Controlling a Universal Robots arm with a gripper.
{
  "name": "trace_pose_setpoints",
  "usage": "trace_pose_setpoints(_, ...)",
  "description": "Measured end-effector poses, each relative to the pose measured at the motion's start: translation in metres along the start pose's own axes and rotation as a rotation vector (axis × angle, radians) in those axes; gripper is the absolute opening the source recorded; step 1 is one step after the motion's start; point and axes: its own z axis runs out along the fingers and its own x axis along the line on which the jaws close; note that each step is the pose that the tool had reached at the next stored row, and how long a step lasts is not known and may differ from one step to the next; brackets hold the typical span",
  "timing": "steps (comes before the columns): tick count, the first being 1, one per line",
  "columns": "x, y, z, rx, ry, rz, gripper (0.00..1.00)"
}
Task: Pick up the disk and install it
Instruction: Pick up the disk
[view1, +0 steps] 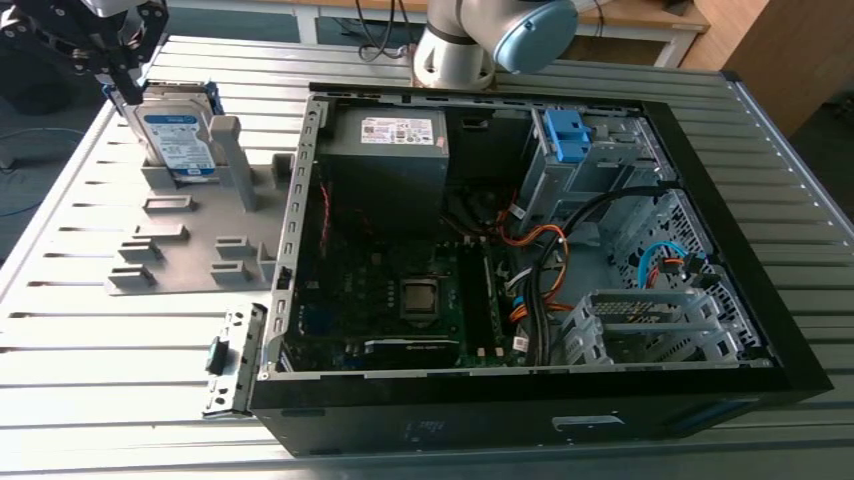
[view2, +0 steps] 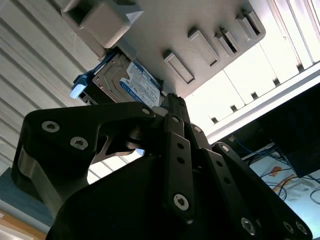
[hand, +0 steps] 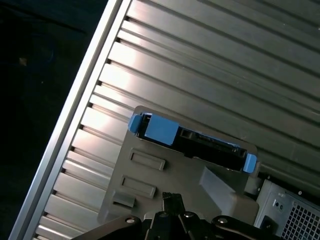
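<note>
The disk (view1: 179, 135) stands on edge in a grey holder (view1: 174, 235) on the table, at the exterior view's left, its blue-and-white label facing the camera and a blue bracket around it. My gripper (view1: 128, 95) hangs just above and beside the disk's upper far corner, shut, with nothing held. In the second wrist view the gripper (view2: 172, 100) points toward the disk (view2: 127, 85) beyond its tip. In the first wrist view the disk (hand: 192, 142) shows edge-on in the holder (hand: 165, 175), apart from the gripper (hand: 172, 198).
An open black computer case (view1: 534, 400) lies at the exterior view's right, with a grey power supply (view1: 387, 145), a silver drive cage with a blue latch (view1: 566, 135), a motherboard (view1: 400, 300) and loose cables (view1: 547, 250). The arm's base (view1: 461, 50) stands behind it on the slatted table (view1: 80, 330).
</note>
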Motion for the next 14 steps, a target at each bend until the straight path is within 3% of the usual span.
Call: trace_pose_setpoints(14,0.0000,0.0000,0.0000,-0.0020,0.0006,-0.074,0.11)
